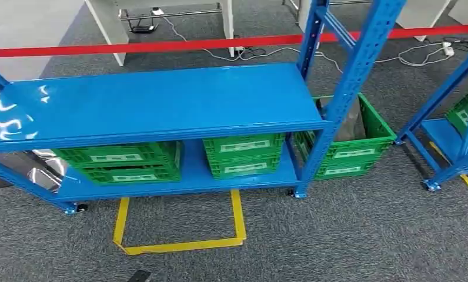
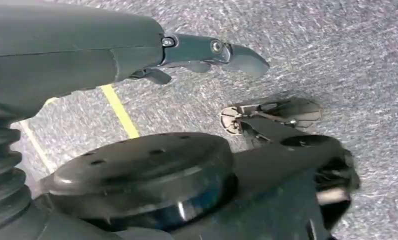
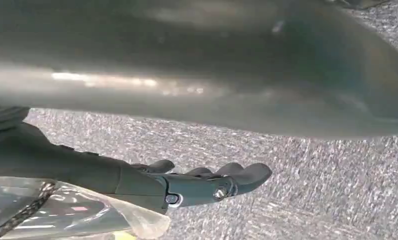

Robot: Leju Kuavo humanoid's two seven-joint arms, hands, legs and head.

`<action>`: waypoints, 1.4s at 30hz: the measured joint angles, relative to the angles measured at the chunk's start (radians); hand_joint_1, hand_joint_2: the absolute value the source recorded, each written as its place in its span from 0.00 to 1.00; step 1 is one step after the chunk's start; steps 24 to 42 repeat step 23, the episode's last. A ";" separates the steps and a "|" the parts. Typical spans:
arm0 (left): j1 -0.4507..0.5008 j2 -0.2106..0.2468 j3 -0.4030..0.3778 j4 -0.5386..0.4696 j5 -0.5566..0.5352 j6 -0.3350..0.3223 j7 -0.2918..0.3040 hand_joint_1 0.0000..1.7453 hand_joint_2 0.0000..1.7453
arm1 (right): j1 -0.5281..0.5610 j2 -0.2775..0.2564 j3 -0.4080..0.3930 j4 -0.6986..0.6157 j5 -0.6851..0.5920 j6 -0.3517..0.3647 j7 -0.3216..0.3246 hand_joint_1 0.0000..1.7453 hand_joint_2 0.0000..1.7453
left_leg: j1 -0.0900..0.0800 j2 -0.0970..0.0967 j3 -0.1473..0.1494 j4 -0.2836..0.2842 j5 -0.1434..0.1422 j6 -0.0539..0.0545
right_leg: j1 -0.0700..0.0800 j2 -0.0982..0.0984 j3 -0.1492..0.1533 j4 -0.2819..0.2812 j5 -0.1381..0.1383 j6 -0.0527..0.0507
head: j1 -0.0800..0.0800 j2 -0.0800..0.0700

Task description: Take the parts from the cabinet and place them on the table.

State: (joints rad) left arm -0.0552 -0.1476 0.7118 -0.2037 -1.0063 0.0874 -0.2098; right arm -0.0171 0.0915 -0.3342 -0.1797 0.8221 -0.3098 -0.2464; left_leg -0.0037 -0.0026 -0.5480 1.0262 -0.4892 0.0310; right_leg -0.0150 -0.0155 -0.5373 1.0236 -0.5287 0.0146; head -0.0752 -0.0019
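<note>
Head view: blue cabinet (image 1: 161,106) holds green crates (image 1: 243,154) on its lower shelf. The right hand (image 3: 137,185) is open beside a clear bag; the left hand (image 2: 187,55) hangs empty, fingers extended.

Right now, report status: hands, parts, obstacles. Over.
Left hand empty, fingers straight. Clear bag against right hand, not gripped. Green crates on lower shelf; nothing blocking the rack.

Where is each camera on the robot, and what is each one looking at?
Head view: high on the body, facing forward and down at the blue shelf with green crates.
Left wrist view: behind the left hand, looking at the grey carpet.
Right wrist view: behind the right hand, beside a clear plastic bag.
All views share carpet.
</note>
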 joint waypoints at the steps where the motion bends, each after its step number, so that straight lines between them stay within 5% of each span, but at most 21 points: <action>1: -0.001 -0.003 0.000 0.000 0.000 0.003 0.000 0.00 1.00 | -0.001 -0.001 0.000 0.000 0.000 0.001 0.000 0.00 0.00 | 0.000 -0.001 0.002 -0.017 0.002 -0.015 | 0.002 -0.002 -0.004 0.006 -0.002 0.001 | -0.006 0.000; 2: -0.001 -0.008 0.000 0.000 -0.001 0.003 0.000 0.00 1.00 | -0.001 -0.003 0.000 0.000 0.000 0.002 0.000 0.00 0.00 | 0.004 -0.001 0.001 -0.016 -0.004 -0.058 | 0.001 -0.001 -0.005 0.002 0.001 -0.009 | -0.002 0.000; 4: 0.004 -0.006 0.000 0.000 -0.003 0.004 0.003 0.00 1.00 | 0.001 -0.002 0.000 0.000 0.001 0.003 0.005 0.00 0.00 | 0.001 -0.002 0.001 -0.016 -0.001 -0.040 | -0.002 -0.002 -0.002 -0.002 0.003 -0.005 | -0.003 0.000; 9: -0.001 -0.008 0.001 0.000 -0.007 0.003 0.003 0.00 1.00 | 0.000 -0.003 0.000 0.000 0.003 0.010 0.008 0.00 0.00 | -0.002 -0.001 0.002 -0.016 -0.001 -0.030 | -0.005 -0.001 -0.006 -0.015 0.009 0.007 | -0.003 0.000; 16: -0.001 -0.008 0.002 0.000 -0.007 0.004 0.003 0.00 1.00 | 0.000 -0.003 0.000 0.000 0.003 0.010 0.008 0.00 0.00 | -0.004 -0.002 0.001 -0.016 0.002 -0.025 | -0.006 -0.001 -0.001 -0.019 0.015 0.016 | -0.003 0.000; 42: -0.001 -0.008 0.009 0.000 -0.007 0.005 0.003 0.00 1.00 | 0.000 -0.003 0.000 0.000 0.008 0.009 0.007 0.00 0.00 | -0.006 -0.001 -0.001 -0.013 0.003 -0.022 | -0.008 -0.001 0.004 -0.020 0.017 0.017 | -0.003 0.000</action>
